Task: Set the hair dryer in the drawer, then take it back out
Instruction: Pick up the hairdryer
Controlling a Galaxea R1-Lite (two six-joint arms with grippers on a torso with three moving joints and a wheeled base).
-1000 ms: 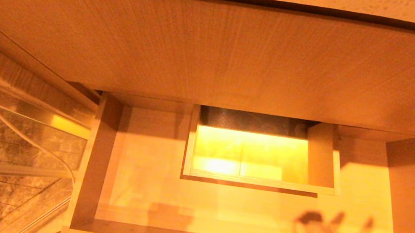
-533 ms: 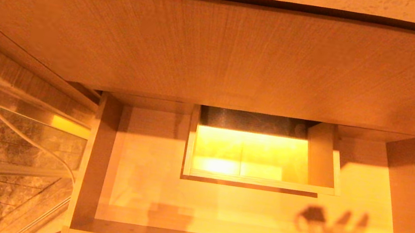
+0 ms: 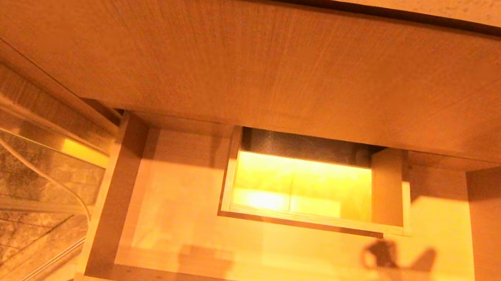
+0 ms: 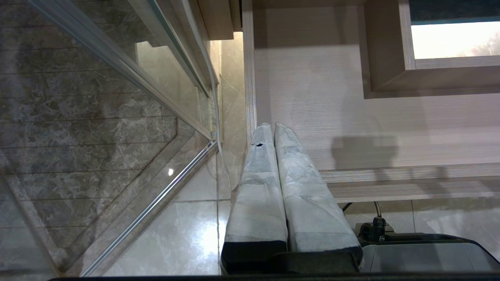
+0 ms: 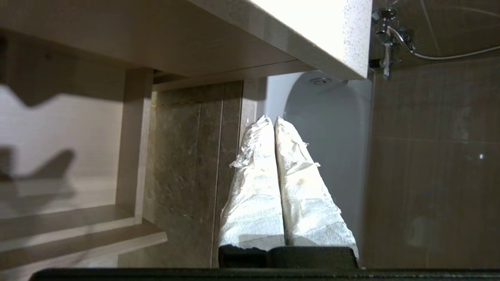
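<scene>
My right claw (image 5: 273, 119) has just snapped together. A moment ago its shadow on the drawer (image 3: 233, 240) floor showed two fingers spread wide. Now the shadow is one closed shape. In my right wrist view the two wrapped fingers (image 5: 254, 183) press flat against each other, and nothing is between them. So I shut on air. I am not holding the hair dryer.

That matters a lot for my job. The drawer is pulled open, and its pale floor is bare. I see only shadows there, plus the boxed cut-out (image 3: 314, 188) at the back. I cannot find the hair dryer in any view. It is not in the drawer and not in either claw. I think the closing was just me tucking my fingers in, not a grab. I cannot say which part of the job I am in.

My right arm is out past the right side of the drawer. The drawer's side wall (image 5: 134, 144) is off to one side of my claw. The counter edge (image 5: 320, 43) is above it. Ahead of my fingers are a tiled wall and something smooth and white.

My left claw (image 4: 273, 127) is shut too, and empty. It is parked low by the drawer's left front corner, over the shiny floor. It does no work now.
</scene>
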